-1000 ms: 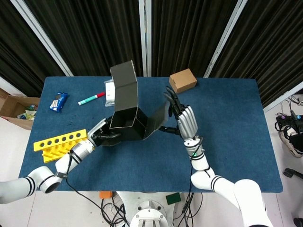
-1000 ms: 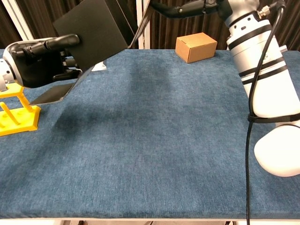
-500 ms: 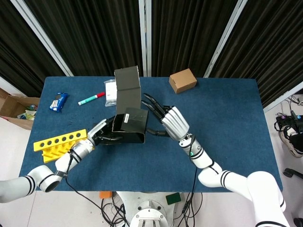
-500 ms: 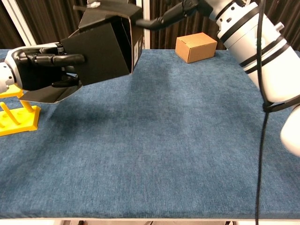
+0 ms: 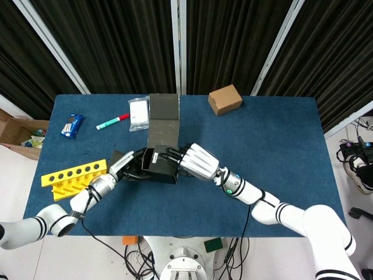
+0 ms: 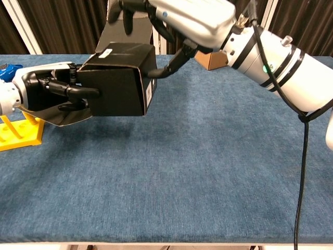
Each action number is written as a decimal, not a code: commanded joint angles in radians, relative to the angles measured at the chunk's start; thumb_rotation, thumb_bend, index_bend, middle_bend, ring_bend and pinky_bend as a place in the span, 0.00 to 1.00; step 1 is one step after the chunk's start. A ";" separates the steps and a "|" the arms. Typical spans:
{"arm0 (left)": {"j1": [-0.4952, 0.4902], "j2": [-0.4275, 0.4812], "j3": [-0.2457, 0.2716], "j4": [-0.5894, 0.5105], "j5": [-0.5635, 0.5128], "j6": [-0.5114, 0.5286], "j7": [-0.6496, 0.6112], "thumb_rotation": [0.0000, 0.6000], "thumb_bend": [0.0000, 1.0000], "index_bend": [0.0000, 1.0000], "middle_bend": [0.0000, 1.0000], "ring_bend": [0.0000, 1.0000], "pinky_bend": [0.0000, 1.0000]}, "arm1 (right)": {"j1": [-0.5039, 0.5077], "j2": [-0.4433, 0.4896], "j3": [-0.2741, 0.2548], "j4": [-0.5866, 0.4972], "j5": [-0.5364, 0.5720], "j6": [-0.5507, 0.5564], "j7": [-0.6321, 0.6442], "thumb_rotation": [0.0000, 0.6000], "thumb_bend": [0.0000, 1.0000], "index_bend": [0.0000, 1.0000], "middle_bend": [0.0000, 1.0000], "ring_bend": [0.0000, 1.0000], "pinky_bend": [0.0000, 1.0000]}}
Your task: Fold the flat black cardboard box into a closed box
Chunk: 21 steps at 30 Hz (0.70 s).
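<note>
Left hand [image 6: 49,94] grips the black box [image 6: 122,83] from its side, held above the table [image 6: 208,172]; right hand [image 5: 195,162] holds fingers above the box's top, its flap [image 5: 163,119] upright.

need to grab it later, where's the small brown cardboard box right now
In the head view the small brown box sits near the table's far edge, right of centre, beyond the right hand and right of the black box's raised flap.

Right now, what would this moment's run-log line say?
left hand: holds black box off table | right hand: thumb at box's other side | lid flap: open
</note>
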 commanded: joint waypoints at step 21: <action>-0.001 -0.161 0.010 0.164 -0.031 -0.062 0.302 1.00 0.13 0.32 0.29 0.63 0.94 | 0.019 -0.057 -0.132 0.175 -0.056 -0.082 0.038 1.00 0.19 0.52 0.49 0.74 0.93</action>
